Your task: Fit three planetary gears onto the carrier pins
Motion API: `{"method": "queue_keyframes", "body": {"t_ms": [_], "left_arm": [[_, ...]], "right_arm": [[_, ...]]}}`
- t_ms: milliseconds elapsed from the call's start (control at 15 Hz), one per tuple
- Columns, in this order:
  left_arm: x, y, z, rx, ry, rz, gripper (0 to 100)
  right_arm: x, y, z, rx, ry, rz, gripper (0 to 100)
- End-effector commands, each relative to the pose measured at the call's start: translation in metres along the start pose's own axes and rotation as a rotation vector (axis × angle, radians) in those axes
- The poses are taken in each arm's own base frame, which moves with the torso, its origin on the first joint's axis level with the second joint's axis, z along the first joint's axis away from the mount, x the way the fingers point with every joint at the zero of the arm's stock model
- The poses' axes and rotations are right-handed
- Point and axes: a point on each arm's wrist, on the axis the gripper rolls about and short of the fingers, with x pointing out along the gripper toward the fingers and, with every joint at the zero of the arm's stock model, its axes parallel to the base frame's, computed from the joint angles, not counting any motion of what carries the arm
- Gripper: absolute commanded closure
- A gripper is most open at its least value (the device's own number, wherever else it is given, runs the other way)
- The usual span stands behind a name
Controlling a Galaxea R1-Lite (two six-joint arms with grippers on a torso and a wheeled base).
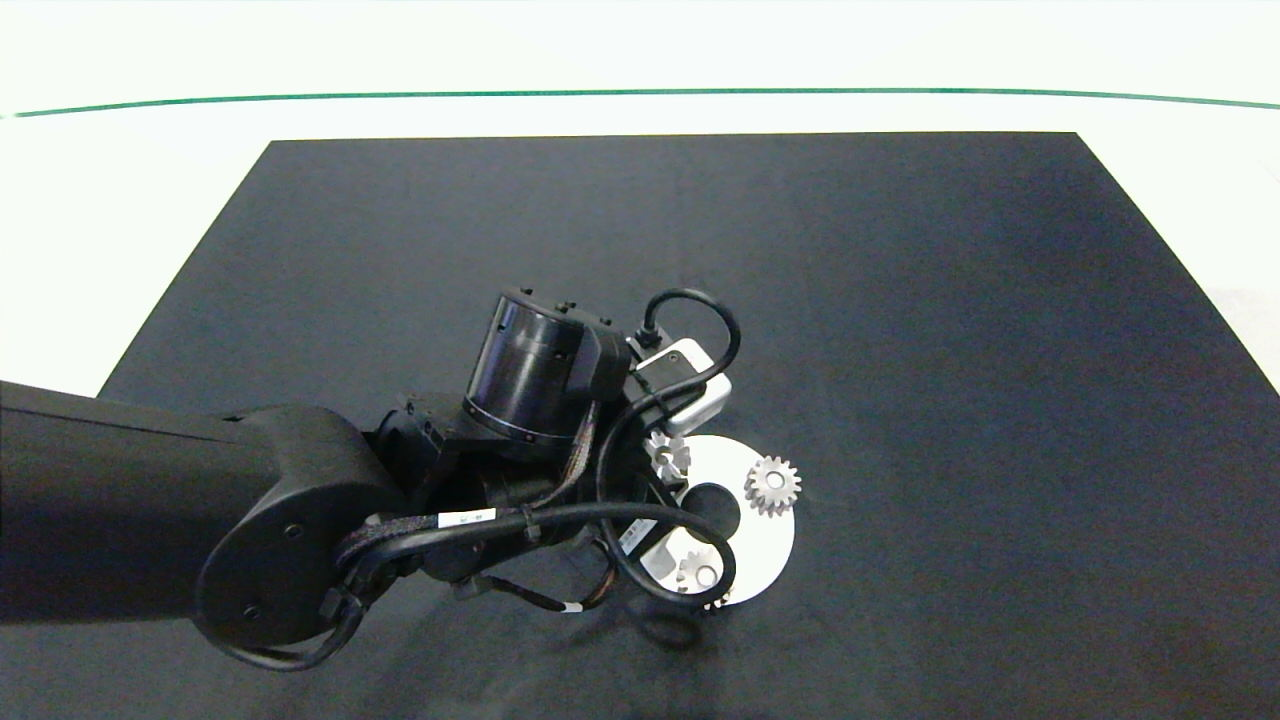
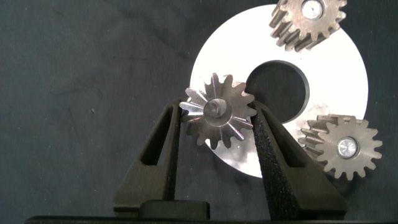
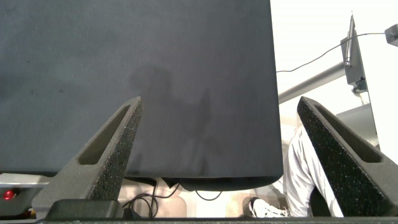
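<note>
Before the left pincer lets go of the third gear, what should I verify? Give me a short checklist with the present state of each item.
1. Third small silver metal spur gear between the left pincer fingers: ok, fingers touch its teeth.
2. Gear centred on its pale carrier pin: ok, pin tip shows in the hole.
3. Gear fully down on the flat white round disc: cannot tell.
4. Other two silver gears on their pins: ok.
5. Teeth clear of neighbour gears: ok, gaps visible.
6. Right pincer away from the disc: ok, open over the black mat edge.
</note>
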Motion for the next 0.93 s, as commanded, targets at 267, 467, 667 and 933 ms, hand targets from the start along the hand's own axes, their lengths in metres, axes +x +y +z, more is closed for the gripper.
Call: {"method": "queue_keyframes", "body": {"t_ms": [267,467,667,933], "left_arm": [[0.0009,0.0007,-0.0015,0.002,0.004,0.002,96],[0.0014,0.0003,-0.0021,0.004,0.007,0.001,96],[0.0027,0.0044,-0.0048,-0.003,0.016,0.01,96],[0.0029,0.0079,-0.007,-0.007,0.021,0.018,96]], "right_arm": [[-0.0005,-0.0004,0.0001,-0.002,0.001,-0.003,0],[-0.0007,-0.0006,0.0004,-0.001,0.0,-0.003,0],[-0.0009,-0.0006,0.0002,-0.001,-0.001,-0.003,0],[-0.0002,0.0,-0.0006,-0.003,0.002,-0.001,0]]}}
